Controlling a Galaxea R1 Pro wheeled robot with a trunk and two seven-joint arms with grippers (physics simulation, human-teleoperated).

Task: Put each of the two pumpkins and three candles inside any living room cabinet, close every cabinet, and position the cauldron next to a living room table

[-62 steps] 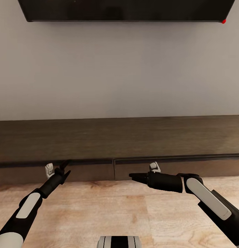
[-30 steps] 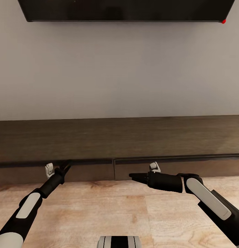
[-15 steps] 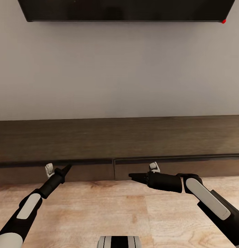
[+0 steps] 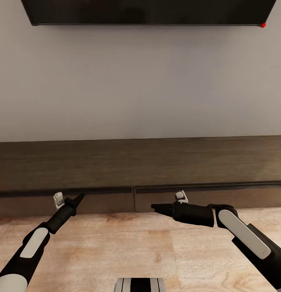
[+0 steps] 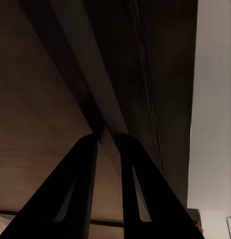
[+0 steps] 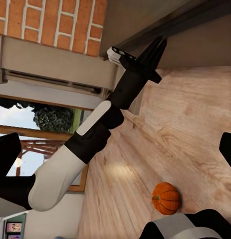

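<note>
One cabinet (image 4: 140,170) spans the wall; left pincer (image 4: 79,198) pressed together at its drawer edge, right pincer (image 4: 155,207) spread. One pumpkin (image 6: 166,198) lies on the floor (image 4: 116,243), at six o'clock behind the arms, seen by the right wrist.

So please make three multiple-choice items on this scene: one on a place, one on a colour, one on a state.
1. Where does the pumpkin lie?
A. on the wooden floor
B. on the cabinet top
C. in a drawer

2. What colour is the cabinet?
A. white
B. dark brown
C. grey

3. How do the drawer fronts stand?
A. both pulled out
B. one pulled out
C. both closed

Answers: 1 A, the right wrist view shows it on floorboards; 2 B, its wood is dark brown; 3 C, both fronts sit flush, no pale interior visible.
</note>
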